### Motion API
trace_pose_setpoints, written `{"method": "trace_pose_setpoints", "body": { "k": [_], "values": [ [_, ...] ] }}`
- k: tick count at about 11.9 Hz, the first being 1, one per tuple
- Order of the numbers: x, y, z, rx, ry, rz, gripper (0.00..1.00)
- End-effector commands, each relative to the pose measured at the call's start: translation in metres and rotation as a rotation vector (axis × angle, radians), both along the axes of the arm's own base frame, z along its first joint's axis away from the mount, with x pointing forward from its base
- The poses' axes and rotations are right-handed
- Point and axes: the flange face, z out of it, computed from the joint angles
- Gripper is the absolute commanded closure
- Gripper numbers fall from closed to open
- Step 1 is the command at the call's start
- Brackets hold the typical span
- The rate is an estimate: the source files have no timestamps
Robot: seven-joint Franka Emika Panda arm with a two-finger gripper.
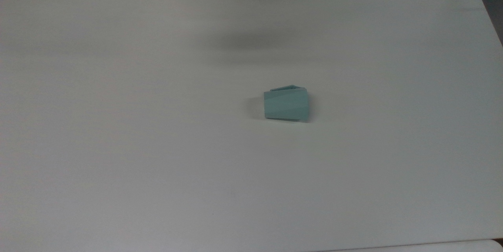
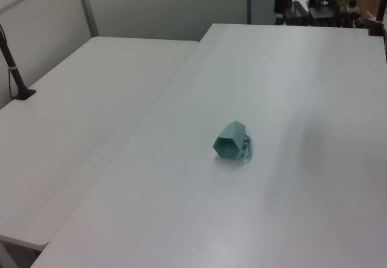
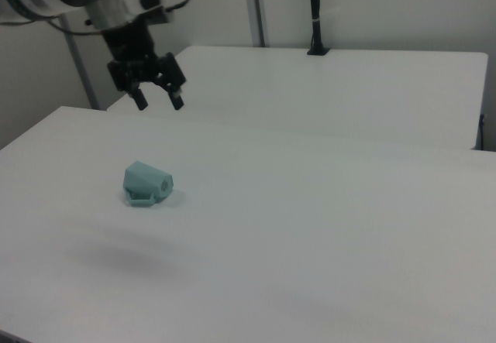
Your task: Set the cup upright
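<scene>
Cup lies on its side on the counter, well below and apart from the wide-open jaws, its long axis seemingly crossing their gap.

table: bare all round cup | overhead: seemingly open | obstacles: cup only

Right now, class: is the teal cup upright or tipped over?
Tipped over. The cup lies on its side on the table, its handle against the tabletop.
</scene>
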Motion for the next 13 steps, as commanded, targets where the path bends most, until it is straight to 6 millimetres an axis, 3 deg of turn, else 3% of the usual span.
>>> {"method": "trace_pose_setpoints", "body": {
  "k": [1, 3, 4, 6, 9, 13],
  "values": [
    [0.002, 0.096, -0.020, -0.168, -0.078, -0.003, 0.00],
    [0.001, 0.135, -0.007, -0.152, -0.116, 0.024, 0.00],
    [0.001, 0.150, -0.011, -0.176, -0.084, 0.039, 0.00],
    [0.006, 0.194, -0.048, -0.245, -0.025, 0.104, 0.00],
    [0.006, 0.246, -0.109, -0.346, 0.009, 0.163, 0.00],
    [0.005, 0.289, -0.158, -0.497, -0.063, 0.234, 0.00]
  ]
}}
